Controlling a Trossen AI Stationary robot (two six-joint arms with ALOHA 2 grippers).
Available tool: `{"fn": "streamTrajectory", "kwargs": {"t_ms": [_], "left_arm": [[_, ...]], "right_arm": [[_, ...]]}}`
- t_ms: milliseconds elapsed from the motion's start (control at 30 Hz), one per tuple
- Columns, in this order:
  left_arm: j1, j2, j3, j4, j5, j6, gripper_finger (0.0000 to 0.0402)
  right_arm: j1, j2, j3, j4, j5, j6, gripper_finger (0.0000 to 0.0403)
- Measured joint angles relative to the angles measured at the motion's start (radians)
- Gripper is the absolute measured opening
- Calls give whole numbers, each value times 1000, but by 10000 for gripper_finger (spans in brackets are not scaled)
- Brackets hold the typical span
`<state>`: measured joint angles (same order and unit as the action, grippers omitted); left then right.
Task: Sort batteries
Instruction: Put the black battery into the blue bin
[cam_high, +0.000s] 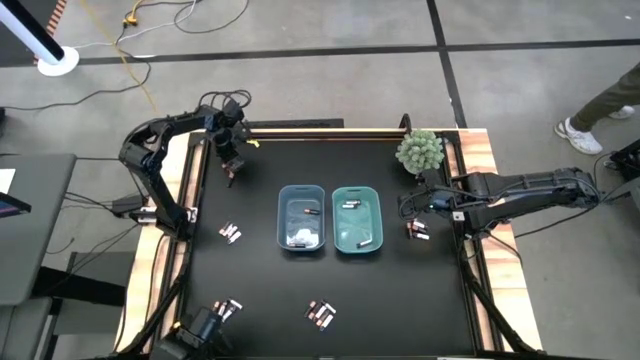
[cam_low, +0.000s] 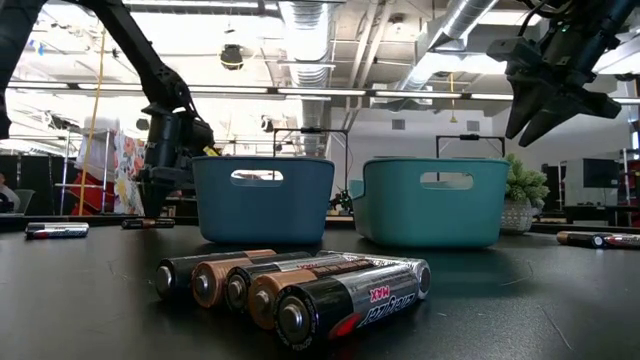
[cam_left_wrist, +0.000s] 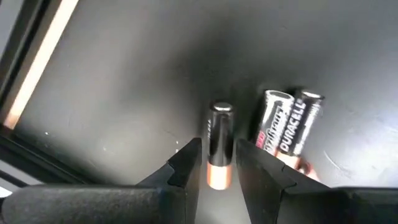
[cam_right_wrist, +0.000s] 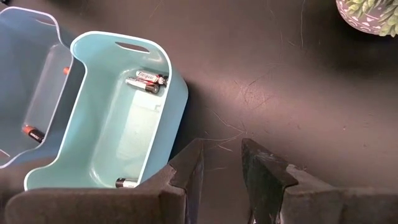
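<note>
We are seeing, in the left wrist view only, the left hand (cam_left_wrist: 219, 163) open around a battery (cam_left_wrist: 219, 144) on the table (cam_left_wrist: 124, 81). The right hand (cam_right_wrist: 221, 163), slightly parted, is hanging empty beside the teal bin (cam_right_wrist: 168, 99).

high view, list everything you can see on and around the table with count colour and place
blue bin: one, table centre, left of the pair, a few batteries inside
teal bin: one, beside the blue bin on its right, a few batteries inside
loose batteries: five small clusters, dark with copper ends, on the black tabletop around the bins
potted plant: one, green, far right corner
table: one, black top, wooden edges
cables: yellow and grey, on the floor beyond the table
person's leg and shoe: one, white shoe, floor at far right
left pincer: far left of the table, slightly open around a battery
right pincer: right of the teal bin, open, nothing in it
</note>
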<state>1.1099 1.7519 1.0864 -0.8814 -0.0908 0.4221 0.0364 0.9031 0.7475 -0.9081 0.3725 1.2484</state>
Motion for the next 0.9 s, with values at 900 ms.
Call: {"fn": "streamTrajectory", "kwargs": {"t_ms": [900], "left_arm": [[11,43,-25,73,-59,-16,39]], "right_arm": [[0,0,0,1,0,-12,127]]}}
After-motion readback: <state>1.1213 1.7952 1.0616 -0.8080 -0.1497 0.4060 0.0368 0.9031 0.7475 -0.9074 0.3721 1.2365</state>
